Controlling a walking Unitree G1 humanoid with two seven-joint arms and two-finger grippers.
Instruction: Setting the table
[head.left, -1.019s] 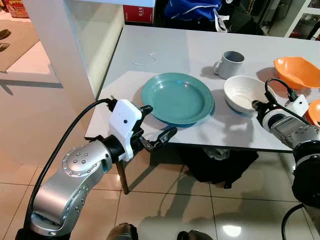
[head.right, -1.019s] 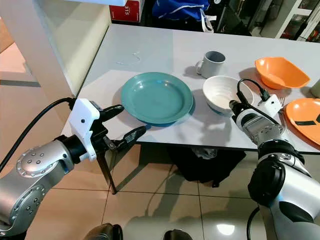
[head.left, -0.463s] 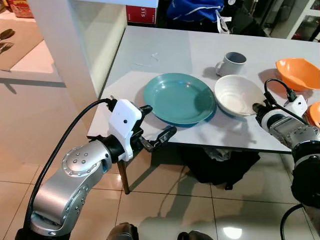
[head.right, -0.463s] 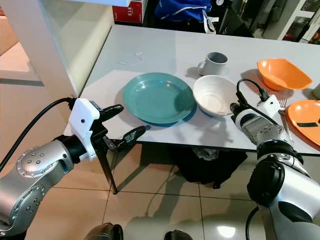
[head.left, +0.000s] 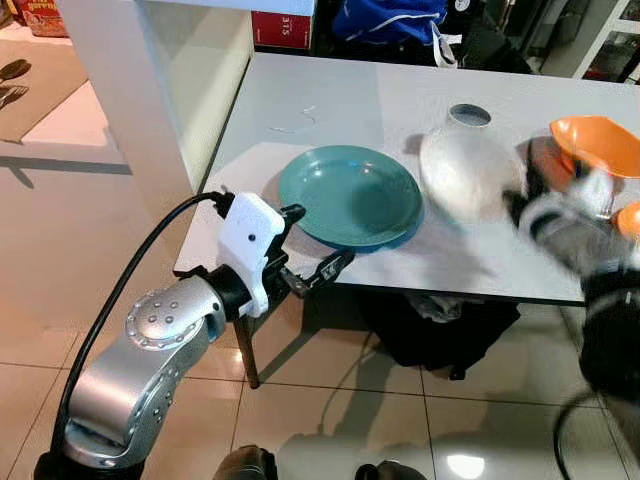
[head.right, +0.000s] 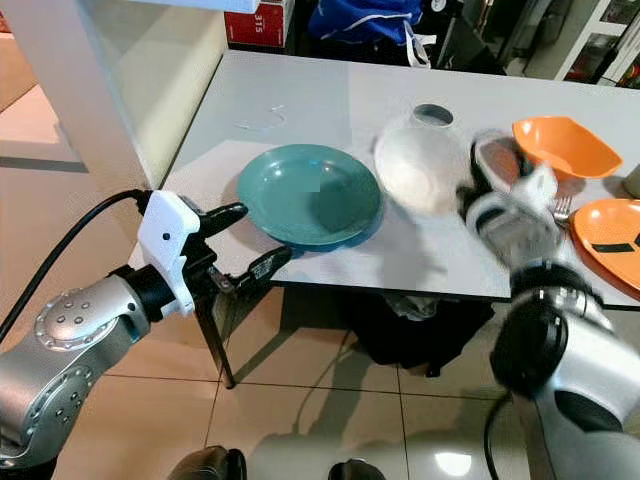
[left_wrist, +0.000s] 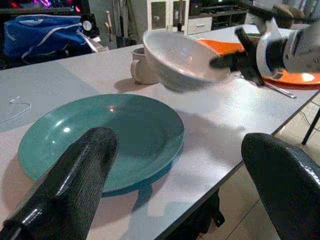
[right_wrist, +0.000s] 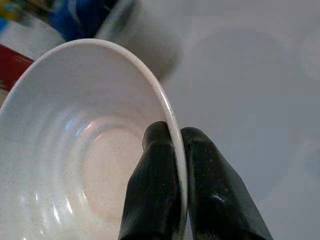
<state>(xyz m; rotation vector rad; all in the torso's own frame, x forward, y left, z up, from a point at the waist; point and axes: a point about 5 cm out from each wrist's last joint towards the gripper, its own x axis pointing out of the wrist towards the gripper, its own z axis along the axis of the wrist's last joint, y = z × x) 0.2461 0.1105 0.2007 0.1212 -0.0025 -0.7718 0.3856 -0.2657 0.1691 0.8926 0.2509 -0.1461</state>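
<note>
Pinching the rim of the white bowl (right_wrist: 75, 145) between its two black fingers (right_wrist: 155, 200), the right gripper (right_wrist: 172, 150) has one finger inside the wall and one outside, closed tight on the edge. In the head views the bowl (head.left: 462, 172) is blurred and tilted, lifted off the table (head.left: 330, 100), between the teal plate (head.left: 350, 195) and the grey mug (head.left: 467, 116), with the mug just behind it. An orange bowl (head.left: 598, 142) sits farther to the right.

The bowl looks like glazed ceramic: stiff, fairly heavy for a one-sided rim hold, smooth enough to slip, and likely to chip if it knocks the mug or lands hard. A rim pinch is the only practical hold, so it probably swings about the fingers.

The left gripper (head.left: 305, 262) hangs open off the near table edge, just in front of the plate, its fingers (left_wrist: 65, 185) spread and holding nothing.
</note>
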